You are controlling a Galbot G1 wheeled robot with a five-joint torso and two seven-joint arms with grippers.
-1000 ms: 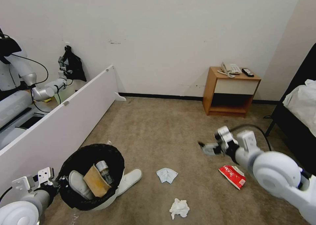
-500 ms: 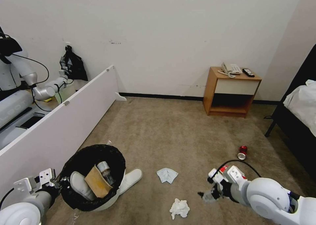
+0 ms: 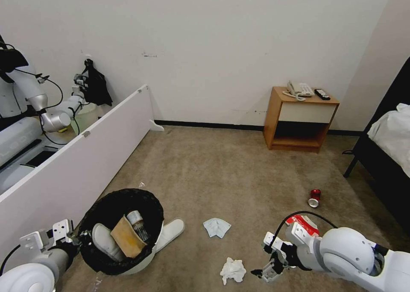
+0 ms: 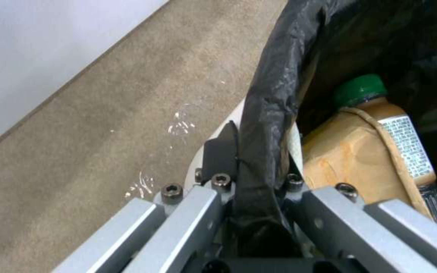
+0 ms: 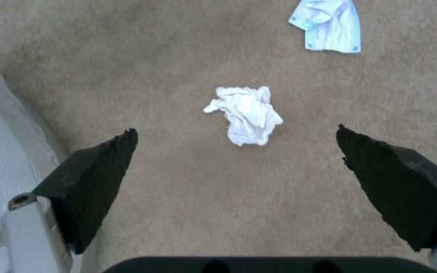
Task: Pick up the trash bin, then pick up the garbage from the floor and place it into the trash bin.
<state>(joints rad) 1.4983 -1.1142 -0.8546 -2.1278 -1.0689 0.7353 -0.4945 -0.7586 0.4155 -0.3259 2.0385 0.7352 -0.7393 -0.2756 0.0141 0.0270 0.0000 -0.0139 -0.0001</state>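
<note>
Trash bin (image 3: 124,230), white with a black bag folded over its rim, stands tilted on the carpet at the robot's lower left. Inside it lie a white slipper (image 3: 104,240), a brown cardboard scrap (image 3: 126,236) and a small green-capped bottle (image 4: 380,110). The left gripper (image 4: 251,178) has its jaws closed on the bagged rim, one finger outside the wall and one inside. A second white slipper (image 3: 171,231) lies on the floor, touching the bin's right side.

Out from there, a folded pale face mask (image 3: 216,227) lies on the carpet near the slipper, and a crumpled white tissue (image 5: 246,115) lies nearer the robot. The right gripper (image 5: 236,151) hovers over the carpet just beside this crumpled tissue, its jaws spread wide and holding nothing; in the right wrist view the tissue sits between and just beyond the two black pads (image 5: 97,178). A red snack packet (image 3: 304,222) shows partly behind the right arm, and a red can (image 3: 314,198) lies farther off. A wooden nightstand (image 3: 301,119) stands against the back wall.
</note>
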